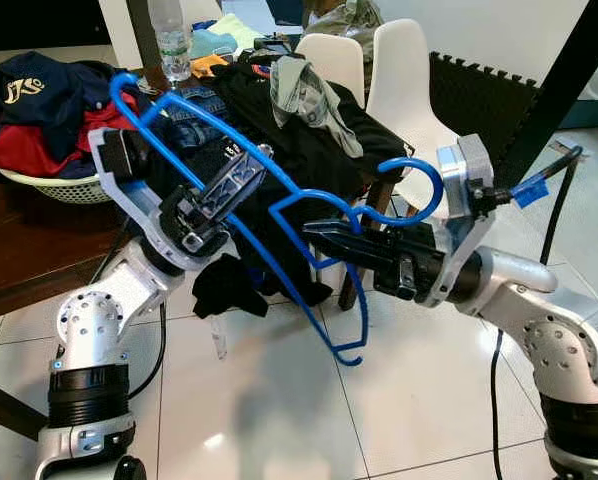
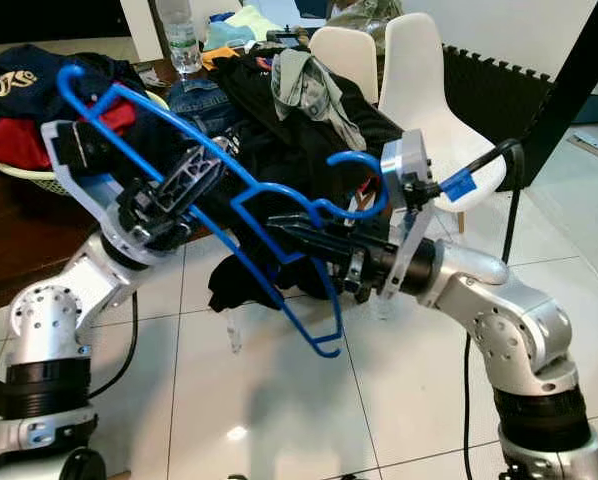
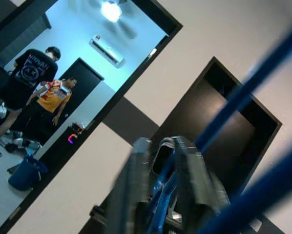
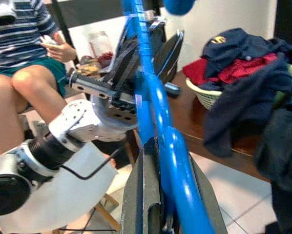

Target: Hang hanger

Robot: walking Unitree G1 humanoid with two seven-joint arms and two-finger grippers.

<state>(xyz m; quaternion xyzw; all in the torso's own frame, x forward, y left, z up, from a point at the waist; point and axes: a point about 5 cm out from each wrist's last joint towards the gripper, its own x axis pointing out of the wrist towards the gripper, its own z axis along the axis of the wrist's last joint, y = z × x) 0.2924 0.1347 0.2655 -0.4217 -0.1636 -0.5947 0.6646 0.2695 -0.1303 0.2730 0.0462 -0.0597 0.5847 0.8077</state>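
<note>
Two silver robot arms rise from the lower corners of the frame over a white tiled floor (image 1: pixel 279 400), and the right one holds a blue hanger (image 1: pixel 279 250) in mid-air at the centre of the frame. The right gripper (image 1: pixel 324 238), reaching in from the lower right, has its black fingers closed on the hanger's wire near the neck, just below the curved hook that arcs up beside its wrist. The left gripper (image 1: pixel 224 185), at centre left, is open beside the hanger's long upper bar, which slants up toward the upper left. Behind them, a heap of dark clothes (image 1: pixel 289 130) lies piled across a dark wooden table (image 1: pixel 19 250). At upper left sits a white laundry basket (image 1: pixel 59 185) of red and navy garments. Farthest back stand a water bottle (image 1: pixel 171 40) and two white chairs (image 1: pixel 404 80).
</note>
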